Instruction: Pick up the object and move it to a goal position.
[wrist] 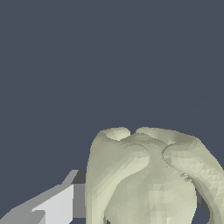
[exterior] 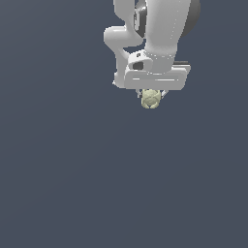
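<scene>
- Gripper (exterior: 151, 95) points down from the white arm (exterior: 160, 29) near the top of the exterior view, clenched on the object (exterior: 151, 99).
- Object is pale yellow-green, lumpy, tucked right under the wide gripper body, much narrower than it.
- Wrist view: object (wrist: 148, 179) fills the near field, one finger (wrist: 57, 203) touching its side; the other finger is hidden.
- Plain dark grey-blue surface (exterior: 72, 169) all around.

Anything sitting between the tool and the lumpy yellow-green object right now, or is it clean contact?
Nothing shows between them. In the exterior view the object sits directly under the tool; in the wrist view one finger meets its side with no gap visible.
</scene>
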`<action>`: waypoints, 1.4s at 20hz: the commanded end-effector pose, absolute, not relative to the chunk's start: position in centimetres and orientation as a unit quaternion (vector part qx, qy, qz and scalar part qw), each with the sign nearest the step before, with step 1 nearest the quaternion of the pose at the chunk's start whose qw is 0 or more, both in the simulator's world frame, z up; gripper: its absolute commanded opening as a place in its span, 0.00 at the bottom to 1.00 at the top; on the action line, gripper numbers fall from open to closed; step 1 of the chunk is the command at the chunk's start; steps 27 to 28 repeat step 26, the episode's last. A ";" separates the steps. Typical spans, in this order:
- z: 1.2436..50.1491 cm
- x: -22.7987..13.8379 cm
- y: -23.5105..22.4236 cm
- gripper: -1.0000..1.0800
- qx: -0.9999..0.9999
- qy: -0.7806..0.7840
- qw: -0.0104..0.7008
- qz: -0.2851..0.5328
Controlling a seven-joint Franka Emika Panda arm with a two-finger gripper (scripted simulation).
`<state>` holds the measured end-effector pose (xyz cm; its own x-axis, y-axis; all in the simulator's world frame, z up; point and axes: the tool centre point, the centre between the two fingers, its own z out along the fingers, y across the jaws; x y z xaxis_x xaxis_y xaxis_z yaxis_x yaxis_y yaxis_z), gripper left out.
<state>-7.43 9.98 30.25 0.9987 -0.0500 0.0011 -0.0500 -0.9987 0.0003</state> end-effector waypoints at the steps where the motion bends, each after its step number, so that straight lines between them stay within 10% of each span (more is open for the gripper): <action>1: 32.9 -7.7 10.4 0.00 1.000 -0.025 0.000 0.000; 28: 46.7 -8.2 12.6 0.00 1.000 -0.025 0.000 0.000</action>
